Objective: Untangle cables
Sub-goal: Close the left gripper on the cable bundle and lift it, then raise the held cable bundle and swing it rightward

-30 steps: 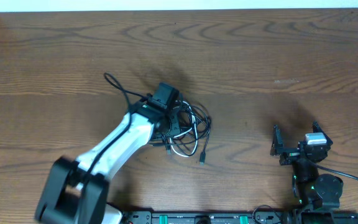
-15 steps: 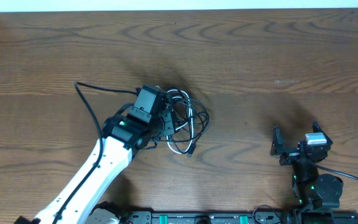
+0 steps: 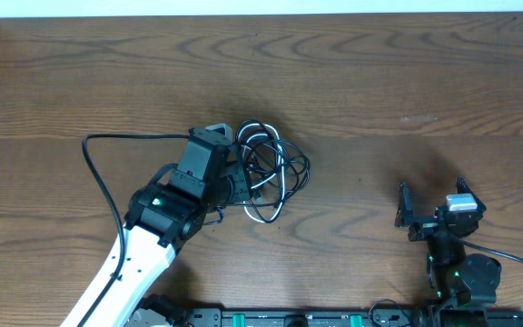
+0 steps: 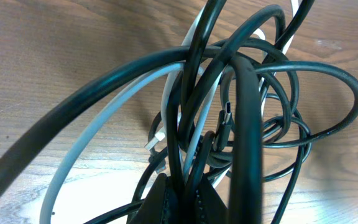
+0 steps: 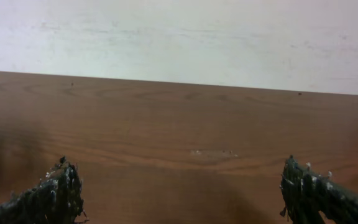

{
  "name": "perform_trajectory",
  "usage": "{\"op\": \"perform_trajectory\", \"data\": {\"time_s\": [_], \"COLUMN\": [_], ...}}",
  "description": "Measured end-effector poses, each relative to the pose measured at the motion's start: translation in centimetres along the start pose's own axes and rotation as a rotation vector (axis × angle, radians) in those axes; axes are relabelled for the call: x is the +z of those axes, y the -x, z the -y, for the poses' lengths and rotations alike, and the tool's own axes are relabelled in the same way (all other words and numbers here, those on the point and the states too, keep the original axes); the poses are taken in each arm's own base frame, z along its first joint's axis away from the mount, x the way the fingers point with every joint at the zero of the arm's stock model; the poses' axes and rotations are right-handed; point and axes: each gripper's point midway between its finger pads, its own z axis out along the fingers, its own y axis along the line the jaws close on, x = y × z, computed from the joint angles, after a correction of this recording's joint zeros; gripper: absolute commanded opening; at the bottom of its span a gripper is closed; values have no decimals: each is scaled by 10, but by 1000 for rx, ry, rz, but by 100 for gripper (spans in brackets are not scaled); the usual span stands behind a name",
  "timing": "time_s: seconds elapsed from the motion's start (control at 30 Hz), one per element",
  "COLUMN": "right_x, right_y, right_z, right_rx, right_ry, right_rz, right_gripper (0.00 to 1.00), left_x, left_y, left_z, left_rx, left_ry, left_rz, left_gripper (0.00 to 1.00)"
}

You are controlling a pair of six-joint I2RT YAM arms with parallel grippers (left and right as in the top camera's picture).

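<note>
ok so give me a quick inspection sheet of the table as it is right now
surface: brown wooden table, grain showing
job's things: cables, black ones and one white cable, looped in one tangle
clutter: nothing seen
grippers: left gripper shut on the cables; right gripper open, holding nothing, well apart from the tangle
cables: arm cable loops over the table left of the tangle
surroundings: white wall beyond the table's far edge

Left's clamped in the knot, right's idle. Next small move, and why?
Probably bring the right gripper over to the white cable: the left gripper is shut on black strands of the cables, while the right stands open, far from the tangle.
</note>
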Motion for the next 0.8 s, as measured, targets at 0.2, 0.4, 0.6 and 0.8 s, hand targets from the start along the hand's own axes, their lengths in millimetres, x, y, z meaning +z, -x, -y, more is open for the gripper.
{"op": "perform_trajectory", "data": {"time_s": [0.2,0.4,0.6,0.8], "right_x": [0,0,0,0], "right_y": [0,0,0,0], "right_z": [0,0,0,0], "right_rx": [0,0,0,0], "right_ry": [0,0,0,0], "right_rz": [0,0,0,0], "right_gripper": [99,99,99,99], "left_x": [-9,-20,-26,-26], "left_y": [8,19,25,25], "left_z": [12,25,32,32], "left_rx": [5,10,14,14], "left_ry": [-39,-82,-102,-102], "left_rz": [17,42,58,59], "left_gripper": [7,7,8,7]}}
